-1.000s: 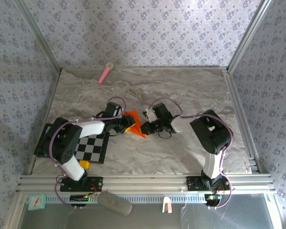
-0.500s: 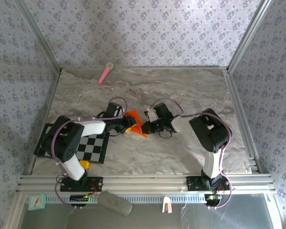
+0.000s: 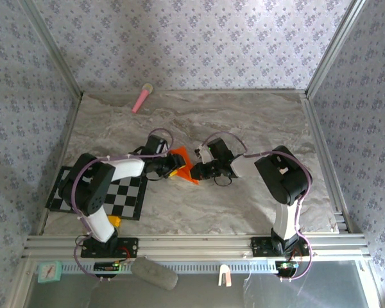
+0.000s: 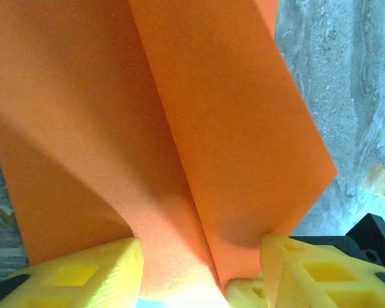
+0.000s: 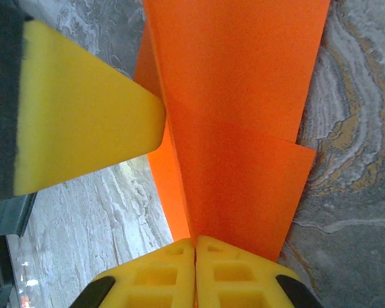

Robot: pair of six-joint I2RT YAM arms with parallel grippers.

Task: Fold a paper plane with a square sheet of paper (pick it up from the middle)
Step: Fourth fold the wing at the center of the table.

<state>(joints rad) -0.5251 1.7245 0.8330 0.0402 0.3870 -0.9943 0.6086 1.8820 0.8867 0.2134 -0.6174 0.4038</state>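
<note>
Top external view puts the checkered mat (image 3: 109, 196) at the left, and everything that matters sits just past its far right corner. First past that corner comes the left gripper (image 3: 169, 168). Next is the orange sheet of paper (image 3: 182, 164), already creased into a smaller shape. The right gripper (image 3: 198, 170) touches it from the side away from the mat. The two grippers face each other across the paper, about equally near.

Left wrist view has the left fingers (image 4: 83, 276) spread apart, with the raised centre crease running straight down into the gap between them (no pad looks to be pressing it). Right wrist view has the right fingers (image 5: 154, 282) pressed together with the folded edge pinched in their seam. The paper's long axis leads straight away from them, roughly toward the mat side. Judged from this, the coming move turns on the left jaws lining up along that crease before they close.
</note>
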